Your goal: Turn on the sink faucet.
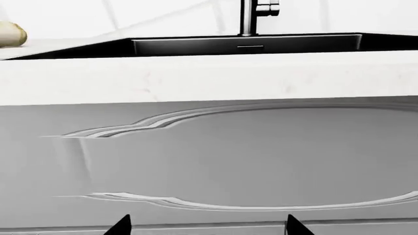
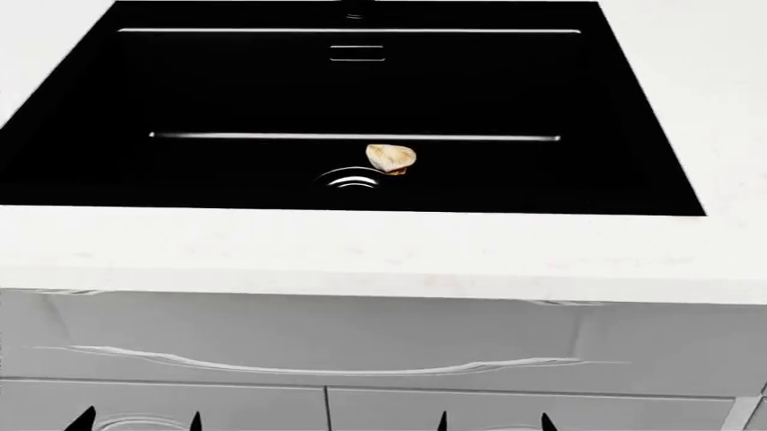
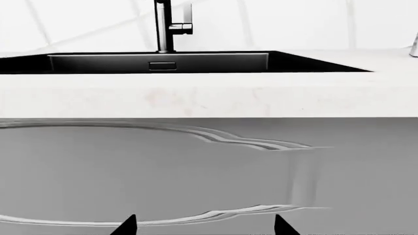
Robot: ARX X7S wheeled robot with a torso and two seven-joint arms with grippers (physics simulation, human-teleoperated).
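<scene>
The sink faucet stands matte black behind the sink's far rim, and its small lever handle sticks out to one side. It also shows in the right wrist view; in the head view only its base shows. The sink is a glossy black basin with a round drain. My left gripper and right gripper are both open and empty. They sit low in front of the cabinet, well below and short of the faucet. Only their black fingertips show.
A beige garlic-like bulb lies in the basin beside the drain. Another beige lump sits on the white counter. A grey cabinet front with curved moulding is under the counter. A shiny object stands at the counter's right.
</scene>
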